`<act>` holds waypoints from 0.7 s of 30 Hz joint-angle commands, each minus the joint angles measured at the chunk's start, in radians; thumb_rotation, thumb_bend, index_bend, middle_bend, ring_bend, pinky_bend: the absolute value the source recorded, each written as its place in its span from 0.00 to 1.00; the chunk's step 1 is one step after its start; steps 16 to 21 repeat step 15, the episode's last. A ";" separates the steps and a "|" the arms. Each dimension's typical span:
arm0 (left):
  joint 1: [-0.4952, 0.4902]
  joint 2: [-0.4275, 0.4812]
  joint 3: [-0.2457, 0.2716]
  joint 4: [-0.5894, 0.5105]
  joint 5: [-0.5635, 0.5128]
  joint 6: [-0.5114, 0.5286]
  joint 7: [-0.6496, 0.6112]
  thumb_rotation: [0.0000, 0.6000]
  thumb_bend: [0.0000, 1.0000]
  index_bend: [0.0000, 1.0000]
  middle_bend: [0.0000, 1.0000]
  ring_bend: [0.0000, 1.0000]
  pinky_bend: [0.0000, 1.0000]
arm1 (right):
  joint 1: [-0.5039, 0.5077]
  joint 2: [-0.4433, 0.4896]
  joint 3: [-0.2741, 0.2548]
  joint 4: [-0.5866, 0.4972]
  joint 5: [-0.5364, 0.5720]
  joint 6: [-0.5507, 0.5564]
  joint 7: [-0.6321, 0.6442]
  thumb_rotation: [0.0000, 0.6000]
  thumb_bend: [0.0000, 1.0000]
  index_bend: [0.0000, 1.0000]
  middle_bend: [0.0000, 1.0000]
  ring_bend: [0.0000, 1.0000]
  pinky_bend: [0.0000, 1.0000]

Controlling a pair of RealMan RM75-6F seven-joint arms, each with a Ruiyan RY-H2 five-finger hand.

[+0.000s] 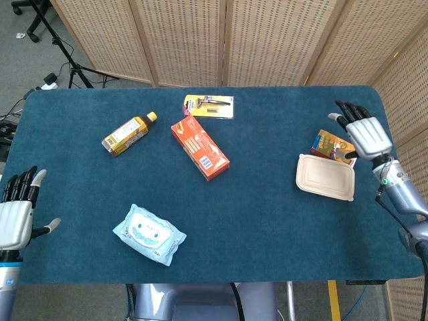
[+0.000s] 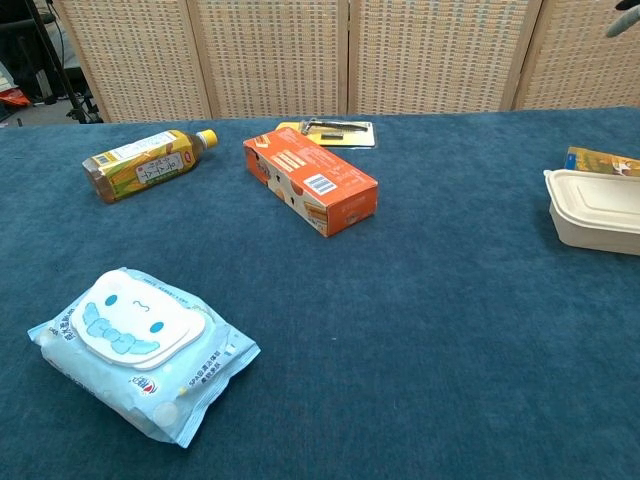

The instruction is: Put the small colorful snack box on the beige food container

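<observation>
The small colorful snack box lies flat on the blue table, just behind the beige food container at the right side. My right hand hovers to the right of the box with its fingers spread and nothing in it; in the chest view only a fingertip shows at the top right corner. My left hand hangs open off the table's front left corner, holding nothing.
An orange carton lies mid-table, with a yellow tea bottle to its left and a yellow razor pack behind it. A pale blue wipes pack lies near the front left. Wicker screens stand behind the table.
</observation>
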 commanded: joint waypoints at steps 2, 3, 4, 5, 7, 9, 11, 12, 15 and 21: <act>-0.001 0.021 0.030 0.008 0.050 -0.013 -0.020 1.00 0.00 0.00 0.00 0.00 0.00 | -0.231 0.215 0.002 -0.456 0.069 0.217 -0.127 1.00 0.00 0.01 0.00 0.00 0.00; 0.000 0.026 0.037 0.013 0.061 -0.015 -0.022 1.00 0.00 0.00 0.00 0.00 0.00 | -0.264 0.230 -0.010 -0.506 0.066 0.249 -0.142 1.00 0.00 0.00 0.00 0.00 0.00; 0.000 0.027 0.039 0.014 0.065 -0.014 -0.024 1.00 0.00 0.00 0.00 0.00 0.00 | -0.278 0.238 -0.013 -0.529 0.066 0.264 -0.155 1.00 0.00 0.00 0.00 0.00 0.00; 0.002 0.029 0.043 0.016 0.072 -0.012 -0.027 1.00 0.00 0.00 0.00 0.00 0.00 | -0.302 0.245 -0.018 -0.565 0.067 0.289 -0.172 1.00 0.00 0.00 0.00 0.00 0.00; 0.007 0.031 0.047 0.018 0.084 -0.002 -0.031 1.00 0.00 0.00 0.00 0.00 0.00 | -0.341 0.253 -0.028 -0.623 0.060 0.329 -0.214 1.00 0.00 0.00 0.00 0.00 0.00; 0.011 0.031 0.048 0.018 0.092 0.008 -0.034 1.00 0.00 0.00 0.00 0.00 0.00 | -0.366 0.257 -0.035 -0.658 0.061 0.349 -0.250 1.00 0.00 0.00 0.00 0.00 0.00; 0.015 0.030 0.049 0.019 0.097 0.018 -0.035 1.00 0.00 0.00 0.00 0.00 0.00 | -0.390 0.257 -0.038 -0.697 0.064 0.373 -0.281 1.00 0.00 0.00 0.00 0.00 0.00; 0.018 0.028 0.049 0.022 0.101 0.024 -0.035 1.00 0.00 0.00 0.00 0.00 0.00 | -0.411 0.256 -0.040 -0.730 0.067 0.392 -0.294 1.00 0.00 0.00 0.00 0.00 0.00; 0.021 0.029 0.053 0.023 0.106 0.027 -0.041 1.00 0.00 0.00 0.00 0.00 0.00 | -0.452 0.250 -0.049 -0.794 0.073 0.425 -0.311 1.00 0.00 0.00 0.00 0.00 0.00; 0.021 0.029 0.053 0.023 0.106 0.027 -0.041 1.00 0.00 0.00 0.00 0.00 0.00 | -0.452 0.250 -0.049 -0.794 0.073 0.425 -0.311 1.00 0.00 0.00 0.00 0.00 0.00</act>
